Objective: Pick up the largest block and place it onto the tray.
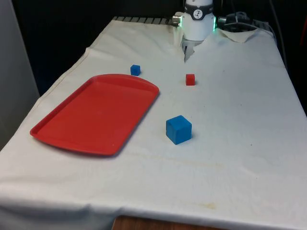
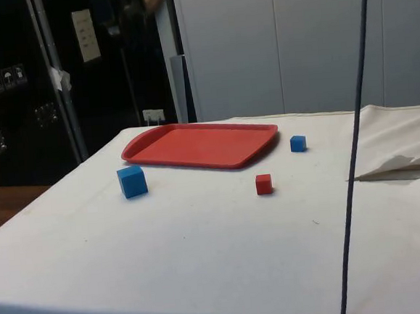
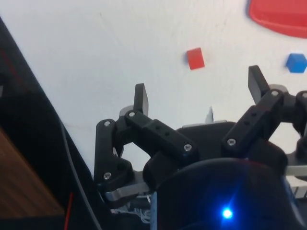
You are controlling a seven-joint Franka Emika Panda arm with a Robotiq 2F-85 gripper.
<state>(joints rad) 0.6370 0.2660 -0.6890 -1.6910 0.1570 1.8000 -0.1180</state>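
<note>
- The red tray [image 1: 96, 115] lies flat on the white-clothed bench [image 1: 230, 158].
- The large blue block [image 1: 179, 129] sits just beside the tray.
- A small red block [image 1: 190, 79] and small blue block [image 1: 135, 70] lie beyond the tray.
- The tool [image 3: 199, 93] hangs wide open, empty, well apart from the tray.

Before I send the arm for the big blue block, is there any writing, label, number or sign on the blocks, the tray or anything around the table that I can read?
Large blue block, small blue block, red block, red tray: no text.
White sheet on the dark cabinet: printed lines, too small to read.
Pale handling-symbol stickers on the cabinet: pictograms, no legible words.
</note>
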